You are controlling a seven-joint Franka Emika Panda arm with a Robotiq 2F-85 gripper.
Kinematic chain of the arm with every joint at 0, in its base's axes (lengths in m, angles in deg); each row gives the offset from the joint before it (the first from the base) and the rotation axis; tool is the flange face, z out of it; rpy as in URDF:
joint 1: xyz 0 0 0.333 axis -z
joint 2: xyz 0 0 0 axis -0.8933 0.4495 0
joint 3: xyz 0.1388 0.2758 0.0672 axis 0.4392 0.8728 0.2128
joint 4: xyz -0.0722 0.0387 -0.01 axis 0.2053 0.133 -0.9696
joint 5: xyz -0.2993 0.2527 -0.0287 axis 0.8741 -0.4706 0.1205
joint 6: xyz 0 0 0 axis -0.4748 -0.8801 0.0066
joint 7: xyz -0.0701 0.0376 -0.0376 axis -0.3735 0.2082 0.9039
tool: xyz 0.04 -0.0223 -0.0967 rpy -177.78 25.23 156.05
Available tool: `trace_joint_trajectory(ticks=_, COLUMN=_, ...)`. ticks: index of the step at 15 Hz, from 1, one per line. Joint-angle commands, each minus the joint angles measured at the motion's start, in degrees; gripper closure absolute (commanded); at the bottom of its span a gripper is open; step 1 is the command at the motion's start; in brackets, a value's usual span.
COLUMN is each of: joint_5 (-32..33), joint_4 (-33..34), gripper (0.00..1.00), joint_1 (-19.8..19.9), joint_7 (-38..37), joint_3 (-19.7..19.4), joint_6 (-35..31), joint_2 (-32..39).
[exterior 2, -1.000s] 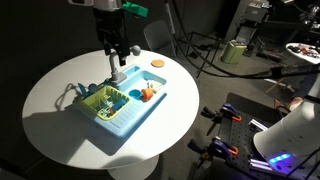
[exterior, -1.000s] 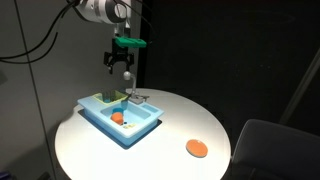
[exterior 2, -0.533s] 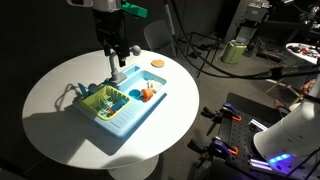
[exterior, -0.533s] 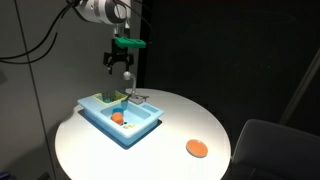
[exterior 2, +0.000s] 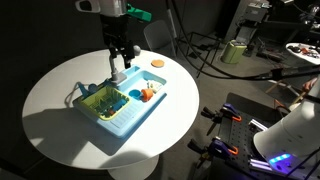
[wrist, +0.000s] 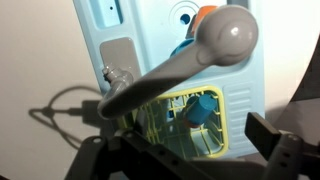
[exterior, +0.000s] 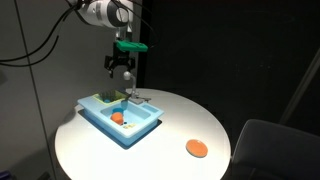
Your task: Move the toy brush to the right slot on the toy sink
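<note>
— What do we have on the round white tabletop [exterior 2: 50, 100]?
— Starting left, the light blue rectangular plastic toy sink [exterior 2: 130, 123]. The small blue toy brush [wrist: 200, 108] lies in its yellow-green rack [exterior 2: 100, 103].
— And our fingers [wrist: 283, 152]?
— Spread apart, holding nothing, hanging beside the top of the sink's small grey faucet [wrist: 170, 70]. Farther right we see a flat orange disc [exterior 2: 157, 63].

I can read no text, brand or number in any view; a round mark [wrist: 183, 14] on the toy sink [wrist: 140, 30] is too blurred.
</note>
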Motion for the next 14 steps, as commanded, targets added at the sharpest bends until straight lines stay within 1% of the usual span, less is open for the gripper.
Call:
trace_joint_trajectory(ticks=1, joint_5=0.2, joint_4=-1.03, gripper=0.0, joint_1=0.61, joint_7=-0.21, joint_3=1.05, joint_6=-1.25, joint_2=-0.97)
trace_joint_trajectory(ticks=8, joint_5=1.16, joint_4=2.9, gripper=0.0, joint_1=-1.69, joint_7=0.06, joint_3=2.89, joint_6=0.0, joint_2=2.55)
trace_joint_trajectory(ticks=14, joint_5=2.31, joint_4=9.56, gripper=0.0, joint_1=-2.74, joint_7=1.51, joint_3=3.19, joint_6=0.73, joint_2=8.72)
